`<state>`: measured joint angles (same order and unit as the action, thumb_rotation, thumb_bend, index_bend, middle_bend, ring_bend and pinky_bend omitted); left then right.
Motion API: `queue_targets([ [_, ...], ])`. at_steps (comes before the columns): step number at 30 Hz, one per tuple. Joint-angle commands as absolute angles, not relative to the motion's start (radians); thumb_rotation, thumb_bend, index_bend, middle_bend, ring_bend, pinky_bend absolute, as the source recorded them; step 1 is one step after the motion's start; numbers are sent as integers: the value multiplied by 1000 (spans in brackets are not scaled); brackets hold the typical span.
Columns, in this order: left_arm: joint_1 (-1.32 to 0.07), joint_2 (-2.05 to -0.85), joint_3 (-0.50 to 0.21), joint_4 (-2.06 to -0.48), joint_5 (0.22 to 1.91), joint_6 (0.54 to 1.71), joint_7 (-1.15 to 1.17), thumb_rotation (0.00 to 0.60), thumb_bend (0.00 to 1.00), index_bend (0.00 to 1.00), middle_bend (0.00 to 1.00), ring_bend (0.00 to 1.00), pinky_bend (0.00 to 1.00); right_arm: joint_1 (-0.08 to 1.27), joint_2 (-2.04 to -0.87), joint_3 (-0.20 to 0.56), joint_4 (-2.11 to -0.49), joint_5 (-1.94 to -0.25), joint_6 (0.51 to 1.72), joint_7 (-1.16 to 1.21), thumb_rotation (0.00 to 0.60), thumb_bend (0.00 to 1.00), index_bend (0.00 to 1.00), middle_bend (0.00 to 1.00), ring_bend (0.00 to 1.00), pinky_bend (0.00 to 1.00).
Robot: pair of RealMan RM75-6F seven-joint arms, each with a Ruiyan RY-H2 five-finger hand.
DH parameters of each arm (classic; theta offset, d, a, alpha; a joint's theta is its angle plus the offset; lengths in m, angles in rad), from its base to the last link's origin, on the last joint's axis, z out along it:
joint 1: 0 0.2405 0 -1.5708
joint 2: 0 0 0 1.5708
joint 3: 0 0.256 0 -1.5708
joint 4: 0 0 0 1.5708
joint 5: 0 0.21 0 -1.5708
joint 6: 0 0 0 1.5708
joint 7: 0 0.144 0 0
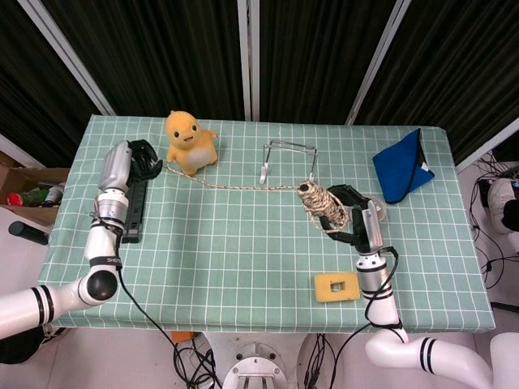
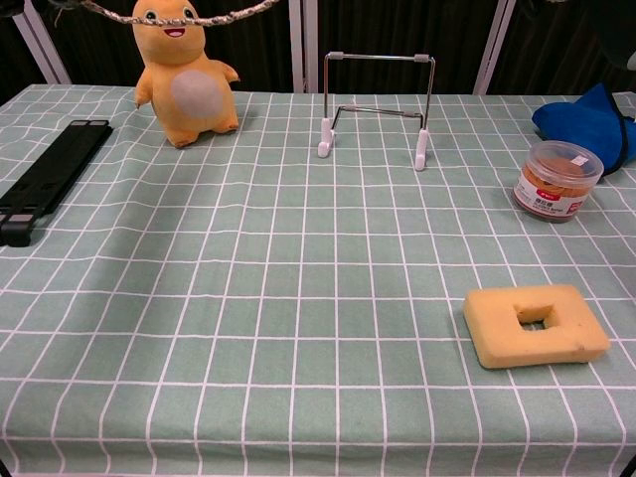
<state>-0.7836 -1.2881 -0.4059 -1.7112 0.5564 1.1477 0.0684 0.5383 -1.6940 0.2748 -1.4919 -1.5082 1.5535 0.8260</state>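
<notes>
Your right hand [image 1: 350,215] has its fingers wrapped round the spool [image 1: 320,205] of twine, carrying it above the table [image 1: 243,259]; the bundle sits just inboard of the palm, wound end toward your left. A short loop of loose twine hangs under that hand. Nearest below it, on your side, lies the sponge [image 2: 535,324], flat on the cloth and apart from the hand. Just outboard of the hand stands the jar [image 2: 557,180], partly hidden behind it in the head view.

From the spool the twine [image 1: 243,185] runs nearly straight across to your left hand [image 1: 144,157], passing in front of the wire stand [image 1: 289,162] and just below the plush [image 1: 189,142]. It looks close to taut, which suggests the two hands are spread wide to draw a length off the spool. Your left hand pinches the free end with fingers curled; the exact grip is too small to make out. Under that hand lies the black bar [image 2: 50,177].

Farthest, beyond your right hand, rests the blue cloth [image 1: 403,166].
</notes>
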Motion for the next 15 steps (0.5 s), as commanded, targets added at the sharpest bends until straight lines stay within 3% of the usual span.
queue_targets([
  [1, -718, -1303, -330, -1764, 672, 1213, 63, 600, 414, 773, 739, 689, 844, 529, -1721, 306, -1470, -1491, 1583, 841, 600, 735, 821, 633, 617, 842],
  [10, -637, -1333, -260, -1817, 834, 1274, 46, 600, 414, 773, 739, 690, 844, 525, -1748, 364, -1435, -1443, 1584, 824, 600, 735, 820, 633, 617, 842],
  [15, -594, -1287, -225, -1946, 971, 1314, 59, 600, 415, 773, 739, 690, 844, 554, -1778, 420, -1379, -1395, 1559, 761, 600, 735, 821, 633, 617, 842],
])
